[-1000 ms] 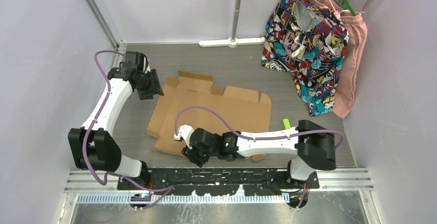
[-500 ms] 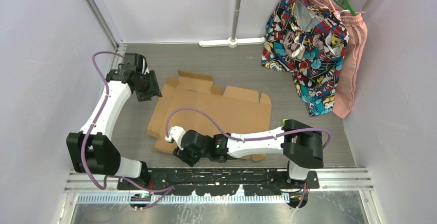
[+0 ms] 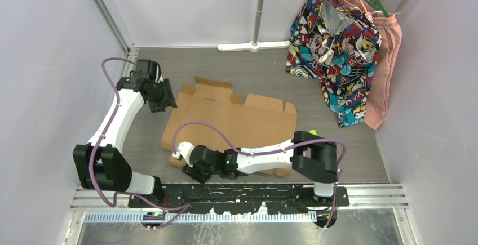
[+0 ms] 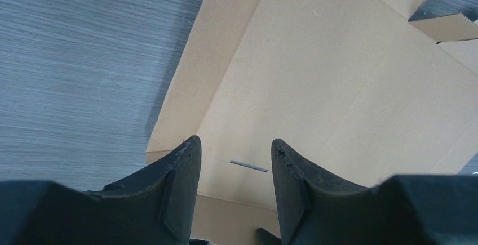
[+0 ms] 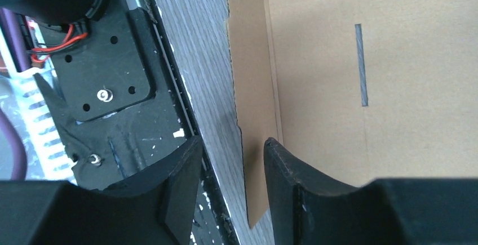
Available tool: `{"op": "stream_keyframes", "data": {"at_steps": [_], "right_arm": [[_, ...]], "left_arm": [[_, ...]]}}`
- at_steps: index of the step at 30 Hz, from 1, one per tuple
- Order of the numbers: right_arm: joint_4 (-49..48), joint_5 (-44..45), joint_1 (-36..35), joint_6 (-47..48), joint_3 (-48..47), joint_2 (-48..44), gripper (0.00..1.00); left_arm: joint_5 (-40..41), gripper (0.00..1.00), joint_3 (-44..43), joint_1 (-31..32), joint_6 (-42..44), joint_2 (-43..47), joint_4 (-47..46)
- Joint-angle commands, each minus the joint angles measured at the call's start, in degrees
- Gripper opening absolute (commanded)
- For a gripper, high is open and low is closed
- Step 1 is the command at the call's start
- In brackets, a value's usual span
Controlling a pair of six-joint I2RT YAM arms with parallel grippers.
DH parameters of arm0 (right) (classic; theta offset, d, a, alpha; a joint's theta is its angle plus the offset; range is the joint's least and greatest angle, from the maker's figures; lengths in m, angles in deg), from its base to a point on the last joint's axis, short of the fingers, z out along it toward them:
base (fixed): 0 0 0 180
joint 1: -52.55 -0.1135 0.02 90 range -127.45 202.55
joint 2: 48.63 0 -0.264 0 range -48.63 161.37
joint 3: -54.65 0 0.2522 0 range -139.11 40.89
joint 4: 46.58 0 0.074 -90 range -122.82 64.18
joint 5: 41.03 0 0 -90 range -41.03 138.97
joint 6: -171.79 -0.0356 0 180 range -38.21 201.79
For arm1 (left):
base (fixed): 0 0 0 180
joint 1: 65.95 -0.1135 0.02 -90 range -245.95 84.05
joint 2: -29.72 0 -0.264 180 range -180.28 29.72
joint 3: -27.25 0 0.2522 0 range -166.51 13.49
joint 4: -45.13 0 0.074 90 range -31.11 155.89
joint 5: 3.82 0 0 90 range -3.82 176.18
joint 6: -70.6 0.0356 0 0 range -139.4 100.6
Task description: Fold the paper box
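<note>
The paper box (image 3: pixel 242 121) is a flat brown cardboard sheet with flaps and slots, lying unfolded on the grey table. My left gripper (image 3: pixel 167 98) hovers over its far left edge, open. In the left wrist view the left gripper (image 4: pixel 235 146) holds nothing, and the sheet (image 4: pixel 338 76) with a thin slot (image 4: pixel 248 166) lies below it. My right gripper (image 3: pixel 187 170) is at the sheet's near left corner, open. In the right wrist view the right gripper (image 5: pixel 232 143) straddles the edge of the narrow near flap (image 5: pixel 251 87) from above, apart from it.
Patterned clothes (image 3: pixel 332 42) and a pink garment (image 3: pixel 386 70) hang at the back right. A white stand base (image 3: pixel 253 46) lies at the back wall. A small green object (image 3: pixel 313 134) sits by the right arm. The black base rail (image 3: pixel 242 191) runs just beside the near flap.
My right arm has swept left along the sheet's near edge to its near left corner. The left gripper has shifted only slightly left. The cardboard has not moved.
</note>
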Motion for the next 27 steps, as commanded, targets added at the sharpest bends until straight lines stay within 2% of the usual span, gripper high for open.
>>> {"op": "stream_keyframes", "data": {"at_steps": [1,10,18,27], "right_arm": [[-2.3,0.7,-0.4,0.7,-3.9,2.4,0.49],[-7.3,0.2,1.9,-1.5,-1.1,1.9,0.18],[-15.5,1.0,8.6,-4.6,6.2,-5.2,0.09],[-19.2,14.5,10.4,-4.9,5.8,-6.8,0.08]], "left_arm": [[0.4,0.5,0.2,-0.7,1.2,2.3,-0.5],[0.1,0.5,0.0,-1.5,1.9,2.3,-0.4],[-0.5,0.51,-1.2,-2.1,2.2,2.1,-0.3],[-1.3,0.51,-3.0,-2.2,1.3,1.5,-0.4]]}}
